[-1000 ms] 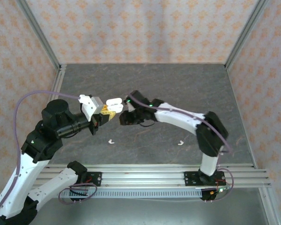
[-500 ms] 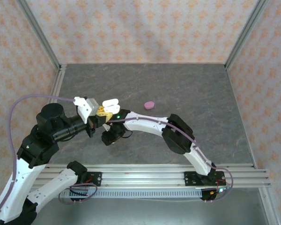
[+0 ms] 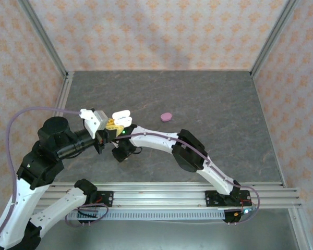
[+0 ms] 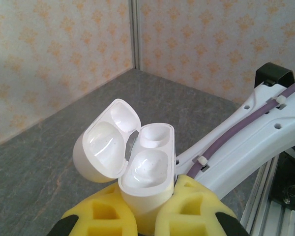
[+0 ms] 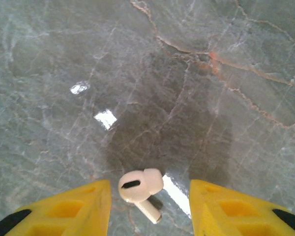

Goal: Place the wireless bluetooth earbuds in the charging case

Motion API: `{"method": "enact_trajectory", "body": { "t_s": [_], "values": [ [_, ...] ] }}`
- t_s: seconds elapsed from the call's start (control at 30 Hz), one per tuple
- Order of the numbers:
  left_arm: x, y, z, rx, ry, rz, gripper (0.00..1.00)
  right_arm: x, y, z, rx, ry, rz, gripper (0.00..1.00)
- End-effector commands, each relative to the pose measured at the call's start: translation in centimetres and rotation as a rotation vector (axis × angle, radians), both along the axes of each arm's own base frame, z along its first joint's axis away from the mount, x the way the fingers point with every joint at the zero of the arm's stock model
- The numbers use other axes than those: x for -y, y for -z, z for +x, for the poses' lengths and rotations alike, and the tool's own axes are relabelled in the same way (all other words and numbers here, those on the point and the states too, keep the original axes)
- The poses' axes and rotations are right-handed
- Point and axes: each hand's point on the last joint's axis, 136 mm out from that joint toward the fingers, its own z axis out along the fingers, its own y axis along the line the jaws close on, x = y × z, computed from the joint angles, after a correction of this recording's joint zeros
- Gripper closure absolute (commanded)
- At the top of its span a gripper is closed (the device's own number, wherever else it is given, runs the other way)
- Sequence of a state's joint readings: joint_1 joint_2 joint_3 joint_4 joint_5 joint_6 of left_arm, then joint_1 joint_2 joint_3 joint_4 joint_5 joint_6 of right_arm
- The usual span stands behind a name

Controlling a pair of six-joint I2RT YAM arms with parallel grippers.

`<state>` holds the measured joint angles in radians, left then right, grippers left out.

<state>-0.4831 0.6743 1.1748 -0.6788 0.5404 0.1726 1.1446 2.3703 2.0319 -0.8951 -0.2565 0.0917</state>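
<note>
White stemmed earbud (image 5: 139, 187), stem aimed lower right, lies between the right gripper's (image 5: 148, 194) parted fingers; left wrist view shows left gripper (image 4: 148, 210) clamping the open white case (image 4: 146, 169).

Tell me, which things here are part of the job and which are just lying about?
In the job: open white case, clamped in the left gripper; white earbud on the table, framed by the open right gripper.
Lying about: pink case, shut, alone farther back.
</note>
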Motion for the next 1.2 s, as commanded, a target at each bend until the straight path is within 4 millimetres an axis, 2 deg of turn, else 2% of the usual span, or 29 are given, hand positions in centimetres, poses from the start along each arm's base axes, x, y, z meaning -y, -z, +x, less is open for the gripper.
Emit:
{"method": "enact_trajectory", "body": {
  "t_s": [0.0, 0.17, 0.27, 0.6, 0.7, 0.87, 1.0, 1.17],
  "values": [
    [-0.5, 0.1, 0.1, -0.007, -0.031, -0.004, 1.0, 1.0, 0.5, 0.4, 0.024, 0.007, -0.073, 0.54],
    [-0.5, 0.2, 0.1, -0.01, -0.031, -0.004, 1.0, 0.9, 0.9, 0.3, 0.012, 0.015, -0.078, 0.55],
    [-0.5, 0.2, 0.1, -0.009, -0.032, -0.004, 1.0, 1.2, 1.4, 0.4, 0.018, 0.034, -0.1, 0.59],
    [-0.5, 0.3, 0.2, -0.012, -0.032, -0.003, 1.0, 4.7, 1.4, 3.2, 0.111, 0.229, -0.208, 0.76],
    [-0.4, 0.4, 0.3, -0.016, -0.029, -0.003, 1.0, 6.9, 0.9, 4.6, 0.118, 0.339, -0.217, 0.77],
    [0.0, 0.7, 0.5, -0.021, -0.015, -0.012, 1.0, 11.7, 0.5, 6.6, 0.049, 0.581, -0.145, 0.78],
    [0.6, 0.9, 0.9, -0.03, 0.002, -0.021, 1.0, 16.9, 0.8, 7.6, -0.031, 0.796, -0.06, 0.79],
    [1.2, 1.5, 1.5, -0.051, 0.02, -0.015, 1.0, 23.7, 1.2, 7.8, -0.072, 0.995, -0.021, 0.79]
  ]
}}
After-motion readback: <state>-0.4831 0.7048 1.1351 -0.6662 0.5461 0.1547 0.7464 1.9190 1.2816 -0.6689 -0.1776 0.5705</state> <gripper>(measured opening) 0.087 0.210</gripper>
